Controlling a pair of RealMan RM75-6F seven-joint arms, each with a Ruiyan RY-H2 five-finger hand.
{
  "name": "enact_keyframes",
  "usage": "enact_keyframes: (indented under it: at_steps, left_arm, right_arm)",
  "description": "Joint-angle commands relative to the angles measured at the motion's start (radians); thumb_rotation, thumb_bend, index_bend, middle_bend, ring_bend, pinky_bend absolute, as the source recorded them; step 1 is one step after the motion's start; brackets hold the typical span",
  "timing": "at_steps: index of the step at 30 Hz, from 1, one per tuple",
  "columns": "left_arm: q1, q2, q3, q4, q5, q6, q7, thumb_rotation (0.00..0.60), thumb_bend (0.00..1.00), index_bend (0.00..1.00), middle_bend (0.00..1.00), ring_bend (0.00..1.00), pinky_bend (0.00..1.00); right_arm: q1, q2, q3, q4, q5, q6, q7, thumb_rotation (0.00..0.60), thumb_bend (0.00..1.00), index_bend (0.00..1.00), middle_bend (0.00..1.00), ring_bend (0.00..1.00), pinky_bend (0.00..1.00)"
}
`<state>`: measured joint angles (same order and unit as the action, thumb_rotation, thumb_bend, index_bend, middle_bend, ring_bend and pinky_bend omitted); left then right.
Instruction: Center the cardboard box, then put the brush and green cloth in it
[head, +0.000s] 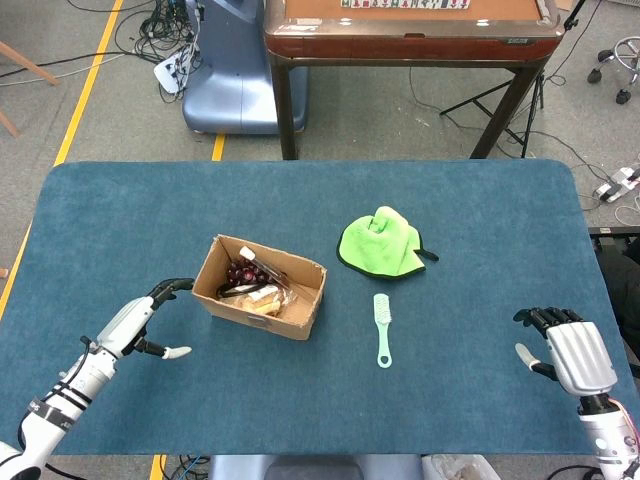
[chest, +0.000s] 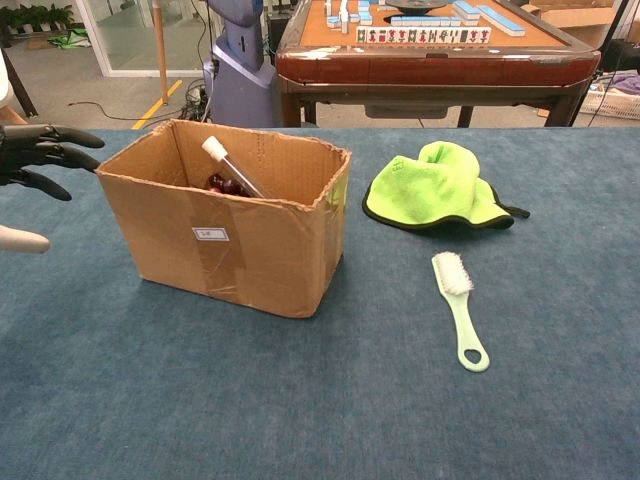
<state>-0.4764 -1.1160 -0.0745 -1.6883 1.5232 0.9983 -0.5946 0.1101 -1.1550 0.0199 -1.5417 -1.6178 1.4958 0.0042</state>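
Left hand (head: 150, 320) spread wide, fingers apart, holding nothing; dark fingertips reach toward the box's near end, contact not clear. Cardboard box (head: 262, 288) just right of that hand, open-topped, upright, already holding dark round items and a white-capped stick. Green cloth (head: 380, 243) lies crumpled further right, well apart from either hand. Brush (head: 382, 328) just in front of cloth, flat on blue table (head: 470, 220). Right hand (head: 565, 350) at far right, empty, fingers loosely apart.
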Motion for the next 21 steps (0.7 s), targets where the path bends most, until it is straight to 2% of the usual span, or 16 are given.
enact_keyframes:
  at_steps: [1, 13, 21]
  left_arm:
    - [-0.006, 0.004, 0.008, -0.017, 0.011, 0.003, 0.004, 0.6, 0.02, 0.11, 0.17, 0.04, 0.16]
    - [-0.029, 0.0, 0.043, -0.062, 0.056, 0.008, 0.028, 0.6, 0.02, 0.11, 0.17, 0.04, 0.15]
    - [-0.003, 0.009, 0.065, -0.06, 0.047, 0.047, 0.026, 0.6, 0.02, 0.11, 0.17, 0.04, 0.15]
  right_arm:
    - [0.0, 0.0, 0.0, 0.0, 0.001, -0.001, -0.002, 0.6, 0.24, 0.42, 0.48, 0.43, 0.48]
    - [0.001, 0.0, -0.001, -0.002, 0.002, -0.004, -0.006, 0.6, 0.24, 0.42, 0.48, 0.43, 0.48]
    - [0.003, -0.002, -0.002, 0.0, 0.004, -0.01, -0.009, 0.6, 0.24, 0.42, 0.48, 0.43, 0.48]
